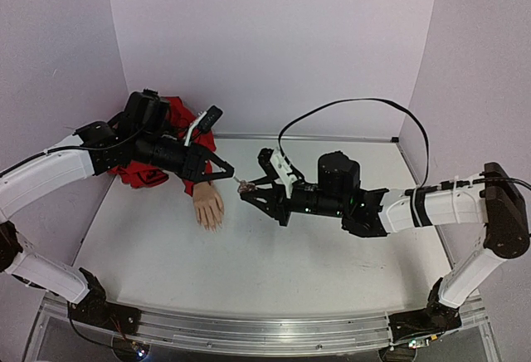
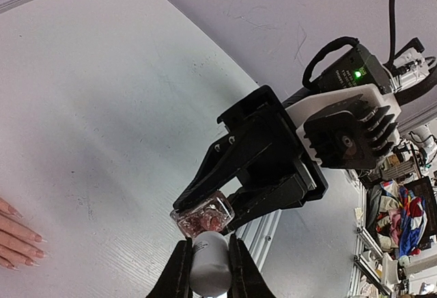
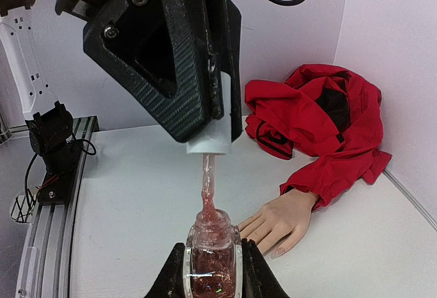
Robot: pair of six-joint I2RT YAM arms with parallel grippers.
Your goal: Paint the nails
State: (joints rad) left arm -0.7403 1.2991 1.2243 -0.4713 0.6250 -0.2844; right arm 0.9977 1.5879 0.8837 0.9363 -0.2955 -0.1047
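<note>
A flesh-coloured mannequin hand [image 1: 207, 205] with a red sleeve [image 1: 158, 142] lies palm down at the table's back left; its pale nails [image 3: 281, 249] show in the right wrist view, fingertips also at the left wrist view's left edge [image 2: 17, 243]. My right gripper [image 3: 212, 271] is shut on a pinkish polish bottle [image 3: 213, 260], held above the table. My left gripper [image 2: 206, 260] is shut on the bottle's white cap [image 2: 208, 264], lifted just off the neck, with the brush stem [image 3: 207, 185] still reaching into the bottle. The two grippers meet beside the hand [image 1: 236, 181].
Purple walls close the table at the back and both sides. The aluminium rail [image 1: 249, 333] runs along the near edge. The right arm's black cable [image 1: 357, 109] arcs over the back right.
</note>
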